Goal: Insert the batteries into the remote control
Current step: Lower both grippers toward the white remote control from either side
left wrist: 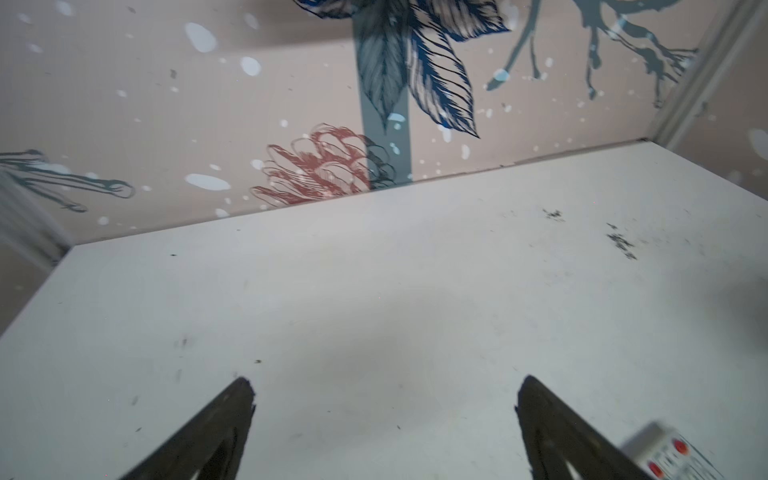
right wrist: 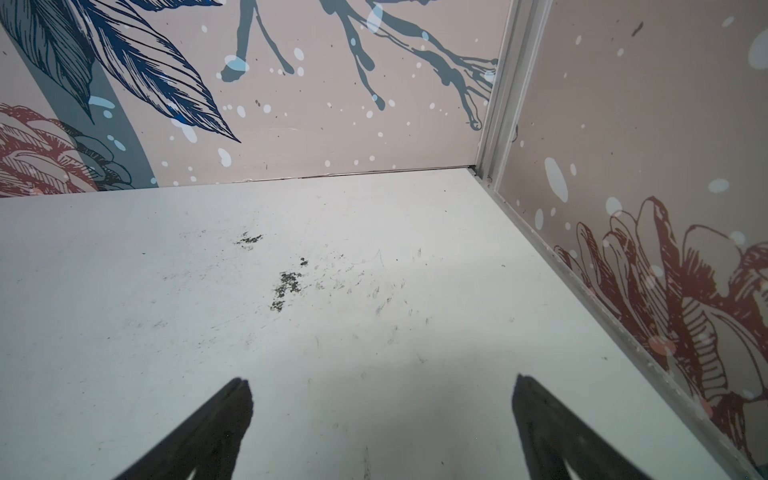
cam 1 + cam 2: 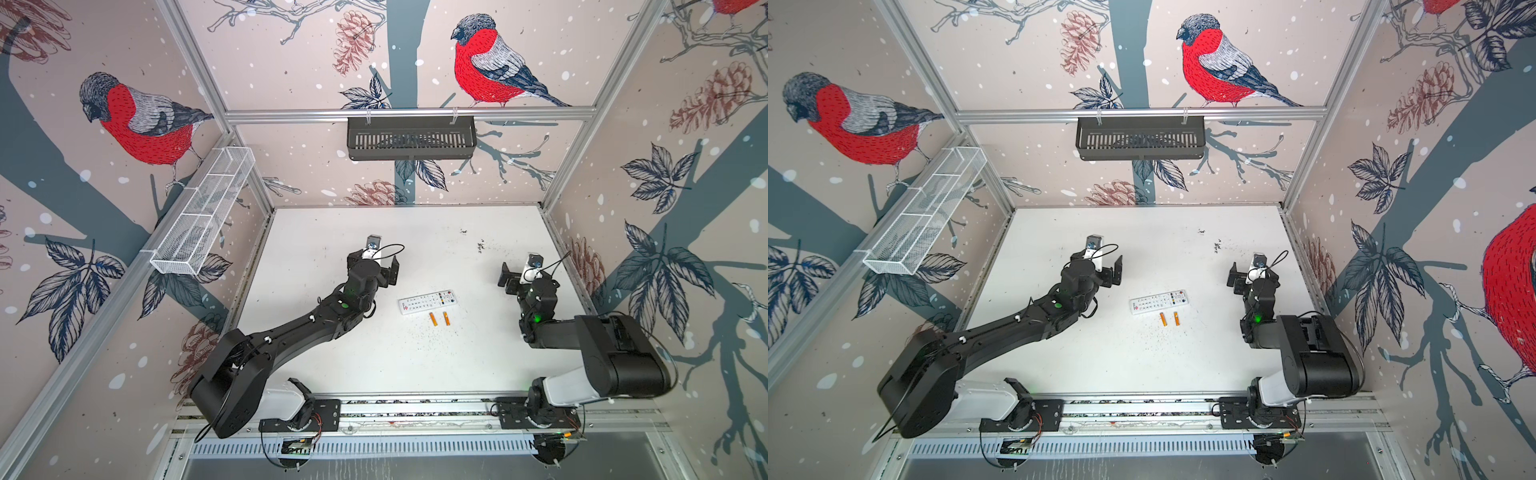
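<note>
At the middle of the white counter [image 3: 332, 365], as I look down on it in both top views, lies the remote control [image 3: 428, 301] [image 3: 1158, 301]. It is flat, with the buttons up, and its long side runs almost from 9 to 3 o'clock. The end with the coloured buttons is at the 3 o'clock side. Just at 6 o'clock of it lie the batteries [image 3: 433, 320] [image 3: 446, 318], side by side. They are a little apart from each other and do not touch the remote control.

The left gripper [image 3: 373, 261] hangs at about 10 o'clock from the remote control, near it but not over it. In the left wrist view its fingers [image 1: 216, 436] stand wide apart with only bare counter between them, and a corner of the remote control [image 1: 673, 453] shows beside one finger.

The right gripper [image 3: 525, 270] is between 2 and 3 o'clock, well apart from the remote control and near the counter's 3 o'clock edge, where the wall rises. Its fingers [image 2: 208, 432] are also spread wide and hold nothing.

Toward 12 o'clock the counter is open up to the back wall, with only dark scuffs [image 3: 481, 246] on it. Toward 6 o'clock it is open down to the metal rail [image 3: 415, 409] that carries both arm bases.
</note>
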Robot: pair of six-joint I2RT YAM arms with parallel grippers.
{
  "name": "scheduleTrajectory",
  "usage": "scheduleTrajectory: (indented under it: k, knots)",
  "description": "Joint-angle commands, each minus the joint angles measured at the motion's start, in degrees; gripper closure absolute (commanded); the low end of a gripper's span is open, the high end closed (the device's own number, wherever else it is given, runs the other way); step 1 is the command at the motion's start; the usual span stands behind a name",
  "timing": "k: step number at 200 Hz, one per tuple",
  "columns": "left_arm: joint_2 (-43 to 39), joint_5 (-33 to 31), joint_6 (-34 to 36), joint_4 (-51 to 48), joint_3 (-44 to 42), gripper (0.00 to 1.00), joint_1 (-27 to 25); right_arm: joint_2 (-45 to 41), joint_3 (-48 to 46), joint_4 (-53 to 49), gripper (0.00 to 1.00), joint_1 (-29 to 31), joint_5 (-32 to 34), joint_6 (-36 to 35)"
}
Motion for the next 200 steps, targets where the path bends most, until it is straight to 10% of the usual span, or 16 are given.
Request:
scheduleTrajectory:
  k: [1, 92, 173, 200]
  knots:
    - [1.3, 13.4, -1.6, -3.2, 1.2, 0.02, -0.4, -3.9, 6.0, -15.9, 0.01, 1.7, 5.2, 1.6]
    - [9.4, 30.0, -8.4, -3.4, 2.1, 0.02, -0.6, -7.1, 19.6, -62.9, 0.01, 16.8, -6.0, 28.3]
    - [16.5, 34.2, -10.1, 0.8, 4.5, 0.02, -0.6, -4.0, 14.9, -64.1, 0.65, 29.4, -8.6, 36.1]
    - [18.2, 34.3, -10.8, 0.4, 5.8, 0.02, -0.6, 0.5, 15.8, -61.8, 0.68, 29.4, -10.1, 35.7]
